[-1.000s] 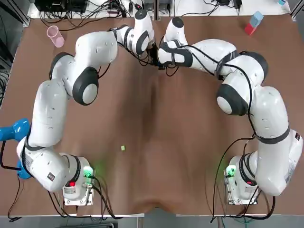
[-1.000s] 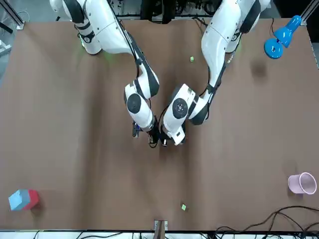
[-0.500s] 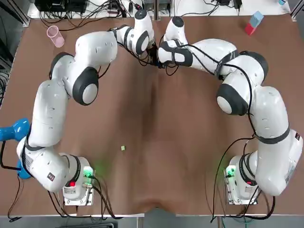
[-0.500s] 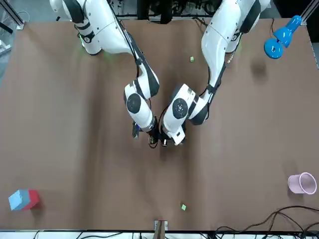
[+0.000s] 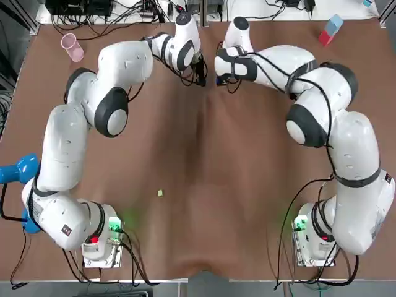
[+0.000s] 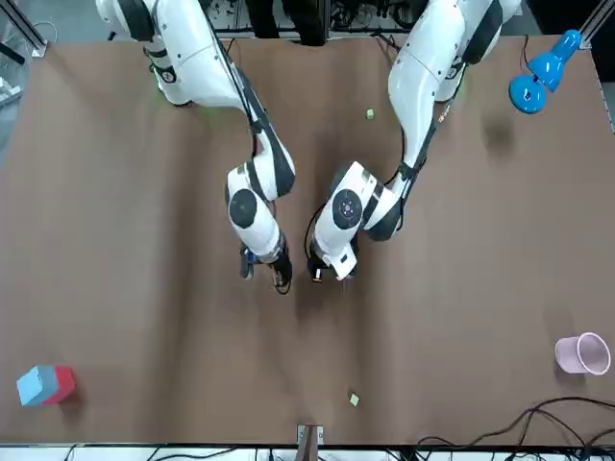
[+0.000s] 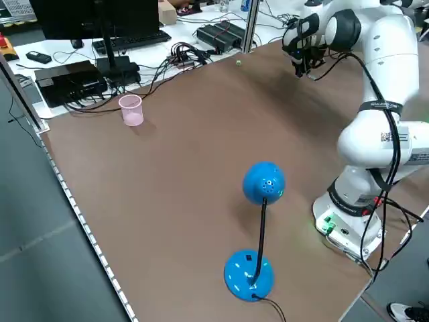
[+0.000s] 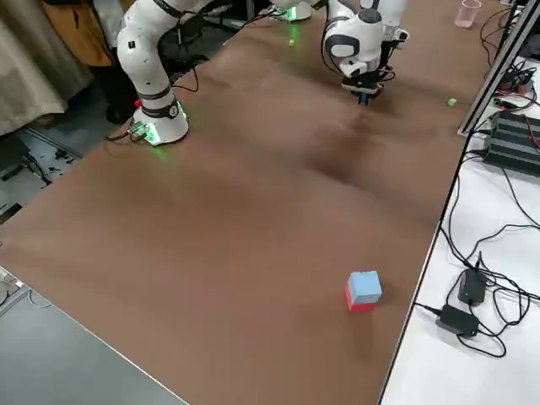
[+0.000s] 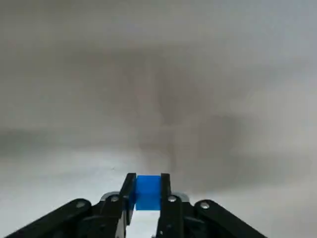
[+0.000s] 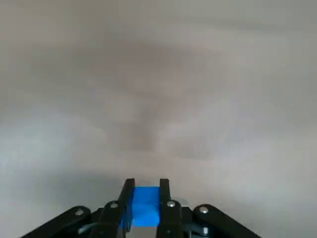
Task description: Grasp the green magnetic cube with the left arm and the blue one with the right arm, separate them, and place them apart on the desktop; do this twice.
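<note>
1. Nearest the arms' bases, a small green piece [image 5: 160,193] is lying on the brown surface [image 5: 204,161], left of the middle. A blue lamp [image 5: 15,170] is standing at the surface's left edge.
2. Both arms are reaching to the far middle of the surface. Their pincers are pointing down side by side, with a clear gap between them.
3. The left pincer [image 9: 147,179] is gripping the left-held cube [image 9: 147,194], which is showing blue, not green. Its fingers are pressing narrowly on two opposite faces.
4. The right pincer [image 10: 146,184] is clamping the right-held cube [image 10: 146,208], also blue, in the same narrow grip.
5. The two cubes are sitting apart from each other, each low over the surface. Whether either is touching it, I cannot tell.
6. Farther out, a second green piece [image 6: 354,399] is lying near the far edge, around the middle.
7. At the far corners, a pink cup [image 5: 72,47] is standing on the left and a blue-and-red block [image 5: 329,30] on the right.
</note>
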Tool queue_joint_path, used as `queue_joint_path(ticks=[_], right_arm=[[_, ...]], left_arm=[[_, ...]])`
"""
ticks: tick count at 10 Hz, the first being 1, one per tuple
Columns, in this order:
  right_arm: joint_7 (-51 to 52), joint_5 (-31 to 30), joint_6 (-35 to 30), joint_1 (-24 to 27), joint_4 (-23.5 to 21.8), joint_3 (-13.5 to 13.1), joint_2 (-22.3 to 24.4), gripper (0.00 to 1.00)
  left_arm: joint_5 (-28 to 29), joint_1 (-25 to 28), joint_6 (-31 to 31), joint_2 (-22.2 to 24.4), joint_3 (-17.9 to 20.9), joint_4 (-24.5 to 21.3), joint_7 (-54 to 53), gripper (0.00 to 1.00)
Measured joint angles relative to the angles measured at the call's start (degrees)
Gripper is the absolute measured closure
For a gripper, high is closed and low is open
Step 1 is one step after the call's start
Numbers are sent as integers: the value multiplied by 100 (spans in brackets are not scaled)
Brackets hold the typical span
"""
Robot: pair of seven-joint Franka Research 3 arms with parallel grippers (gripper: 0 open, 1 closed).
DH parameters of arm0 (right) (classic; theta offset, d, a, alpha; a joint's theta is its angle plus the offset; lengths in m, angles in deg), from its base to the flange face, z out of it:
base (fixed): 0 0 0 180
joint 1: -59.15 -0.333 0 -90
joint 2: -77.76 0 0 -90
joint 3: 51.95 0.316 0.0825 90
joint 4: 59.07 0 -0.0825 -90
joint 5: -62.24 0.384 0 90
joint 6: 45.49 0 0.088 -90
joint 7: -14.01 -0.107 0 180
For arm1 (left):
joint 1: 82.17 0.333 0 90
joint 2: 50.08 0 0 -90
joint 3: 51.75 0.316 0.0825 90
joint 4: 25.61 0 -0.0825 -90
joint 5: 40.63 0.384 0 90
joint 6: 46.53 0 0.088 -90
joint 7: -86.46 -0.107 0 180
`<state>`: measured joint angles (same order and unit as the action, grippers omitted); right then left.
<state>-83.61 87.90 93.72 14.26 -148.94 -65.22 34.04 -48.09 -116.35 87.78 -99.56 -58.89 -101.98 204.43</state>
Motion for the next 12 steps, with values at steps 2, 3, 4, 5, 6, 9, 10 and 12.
queue_joint_path(ticks=[2,3,4,5,6,9,10,12], right_arm=[[1006,-1,-4,46,-709,-27,492,76],[1499,0,-10,59,-1147,-20,831,76],[1994,1,-39,132,-1594,61,1190,76],[2372,1,-51,258,-2003,246,1515,76],[2721,-2,-50,349,-2375,442,1804,76],[4512,-25,-39,568,-3369,1247,2549,76],[4819,-206,-34,653,-3716,1505,2771,76],[4915,-1231,-22,694,-4382,1909,3177,76]], left_arm=[[0,83,-11,18,6,5,0,77],[0,144,-11,18,12,5,0,77],[0,181,105,16,27,6,0,77],[0,184,406,10,37,4,0,77],[0,154,709,-6,31,3,0,77],[0,-365,918,-54,-2,-11,9,77],[0,-576,936,-62,1,-16,24,77],[0,-797,1102,-120,6,-26,18,75]])
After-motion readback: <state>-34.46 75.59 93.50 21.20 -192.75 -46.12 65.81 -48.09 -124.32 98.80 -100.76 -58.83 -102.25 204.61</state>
